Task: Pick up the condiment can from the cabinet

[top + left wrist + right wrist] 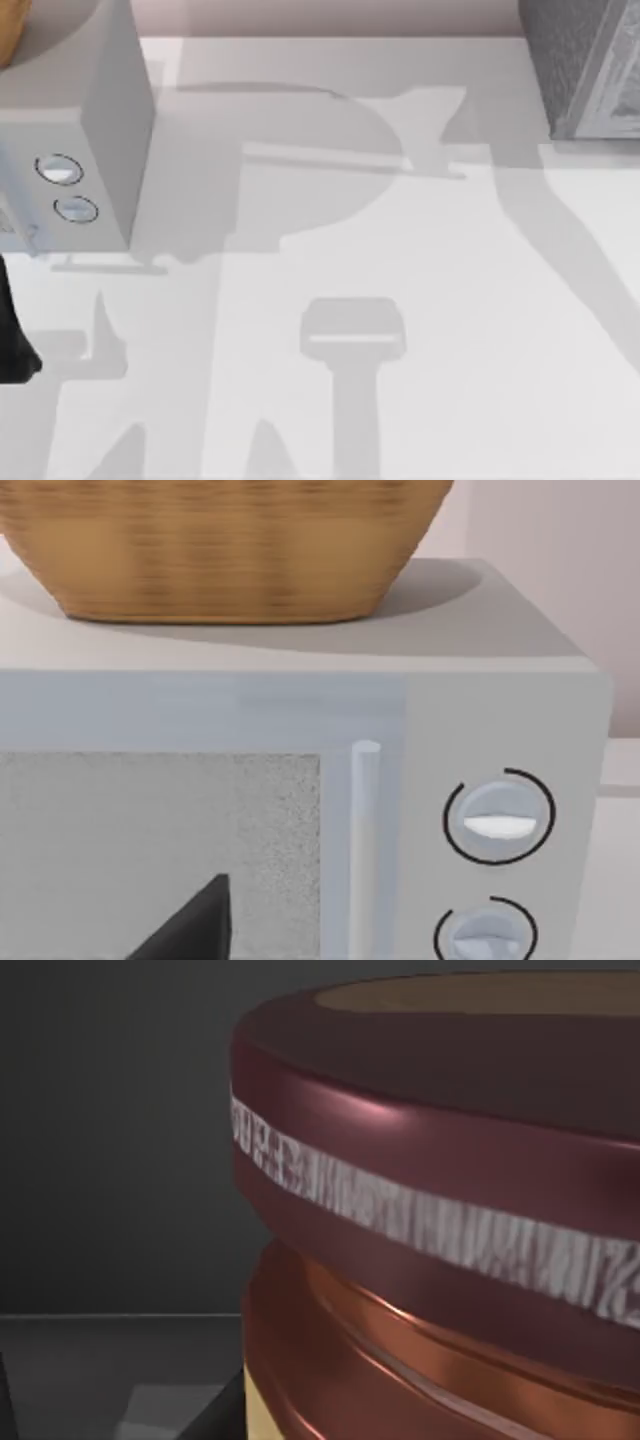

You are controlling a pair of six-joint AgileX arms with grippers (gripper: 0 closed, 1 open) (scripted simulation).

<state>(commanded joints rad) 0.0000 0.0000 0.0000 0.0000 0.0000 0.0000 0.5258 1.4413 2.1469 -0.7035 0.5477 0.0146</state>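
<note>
Condiment can (440, 1210) looms right up against the right wrist camera, in a dark enclosure.

I cannot tell how the right claw's fingers stand or whether they hold the can. Its maroon lid carries a pale band above a coppery rim. Far left, a wicker basket (225, 545) sits on a microwave (500, 710); a cabinet (590, 70) stands far right.

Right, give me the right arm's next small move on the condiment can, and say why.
Probably a slow, short advance until the fingers bracket the lid, then close. In the right wrist view the condiment can sits very near the camera, upright in a dark enclosure, with its maroon lid above a reddish rim; whether the fingers have closed on it cannot be made out. The left arm idles facing the microwave.
</note>
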